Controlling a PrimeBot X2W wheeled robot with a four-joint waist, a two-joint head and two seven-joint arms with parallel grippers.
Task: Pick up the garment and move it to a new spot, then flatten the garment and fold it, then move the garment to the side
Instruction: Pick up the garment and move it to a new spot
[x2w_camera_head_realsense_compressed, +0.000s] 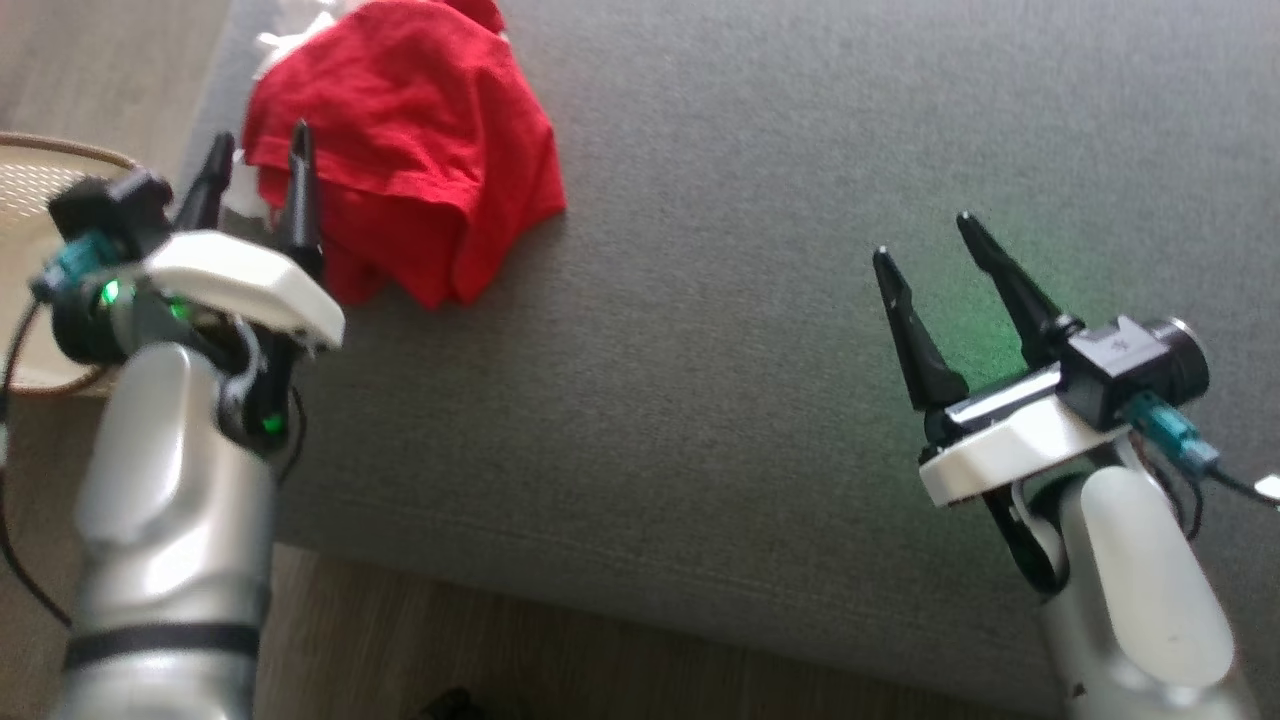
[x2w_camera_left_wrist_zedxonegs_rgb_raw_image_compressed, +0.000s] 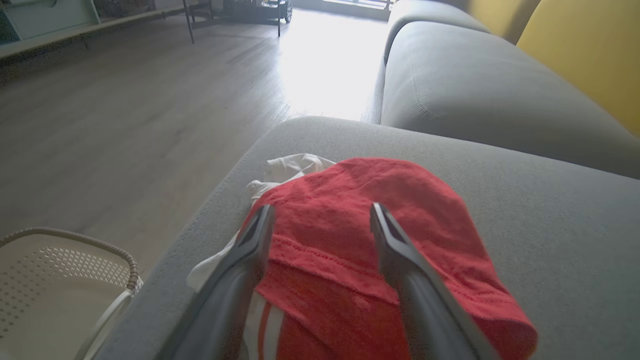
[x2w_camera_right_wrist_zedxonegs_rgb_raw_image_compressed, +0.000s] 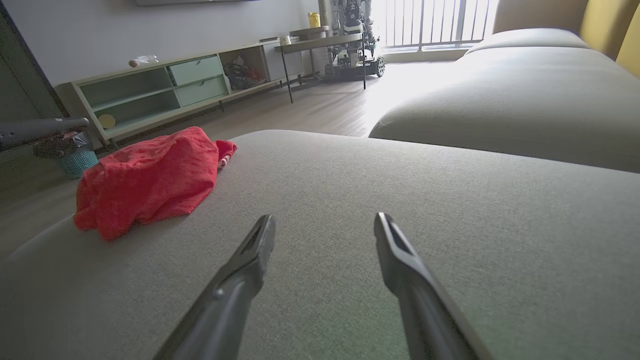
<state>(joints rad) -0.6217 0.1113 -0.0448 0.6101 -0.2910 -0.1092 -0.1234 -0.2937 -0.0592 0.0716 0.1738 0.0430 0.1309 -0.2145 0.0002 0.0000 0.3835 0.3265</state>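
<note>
A crumpled red garment (x2w_camera_head_realsense_compressed: 410, 150) with white trim lies in a heap near the far left corner of the grey sofa seat (x2w_camera_head_realsense_compressed: 750, 300). My left gripper (x2w_camera_head_realsense_compressed: 258, 165) hovers open just over the heap's near left edge; in the left wrist view its two fingers straddle the red garment (x2w_camera_left_wrist_zedxonegs_rgb_raw_image_compressed: 350, 235) with nothing pinched between them. My right gripper (x2w_camera_head_realsense_compressed: 925, 245) stands open above bare cushion at the right, well apart from the cloth. From the right wrist the garment (x2w_camera_right_wrist_zedxonegs_rgb_raw_image_compressed: 150, 180) shows at the left, and the right gripper (x2w_camera_right_wrist_zedxonegs_rgb_raw_image_compressed: 325, 225) holds nothing.
A pale woven basket (x2w_camera_head_realsense_compressed: 35, 190) stands on the wooden floor left of the sofa, also seen as the basket (x2w_camera_left_wrist_zedxonegs_rgb_raw_image_compressed: 55, 280) from the left wrist. The seat's front edge (x2w_camera_head_realsense_compressed: 600, 590) runs along the bottom. A second grey cushion (x2w_camera_left_wrist_zedxonegs_rgb_raw_image_compressed: 475, 75) and yellow backrest (x2w_camera_left_wrist_zedxonegs_rgb_raw_image_compressed: 590, 45) lie beyond.
</note>
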